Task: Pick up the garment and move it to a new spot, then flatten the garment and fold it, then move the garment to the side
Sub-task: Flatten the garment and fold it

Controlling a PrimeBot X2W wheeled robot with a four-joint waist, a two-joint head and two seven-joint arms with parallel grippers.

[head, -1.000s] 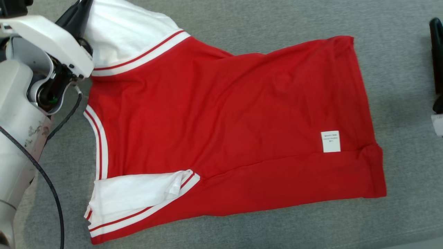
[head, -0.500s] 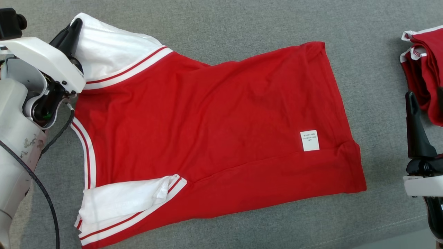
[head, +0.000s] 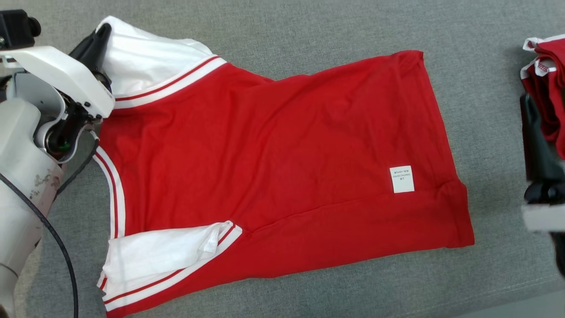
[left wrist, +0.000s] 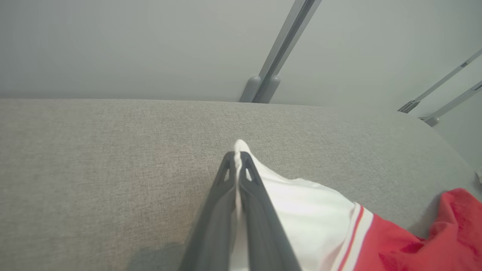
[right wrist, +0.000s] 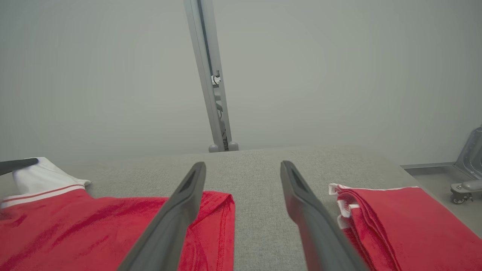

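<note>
right tool (head: 538,145) blurry and cut off at the right edge, red pile (head: 549,84) beside it cropped too, jaws wide with nothing between, garment (head: 273,163) spread mid-frame on the grey desk (head: 309,26), left tool (left wrist: 235,160) reaching in from the left edge, pinched on its white sleeve (head: 145,57) at upper left

Soft, even light falls from overhead, without glare. Faint shadows edge the garment (head: 273,168) on the grey table (head: 309,26). In the head view the right gripper (head: 532,132) smears with motion blur. Both wrist views bow the table's far edge, and the fingers (right wrist: 165,233) close to the lens look soft.
</note>
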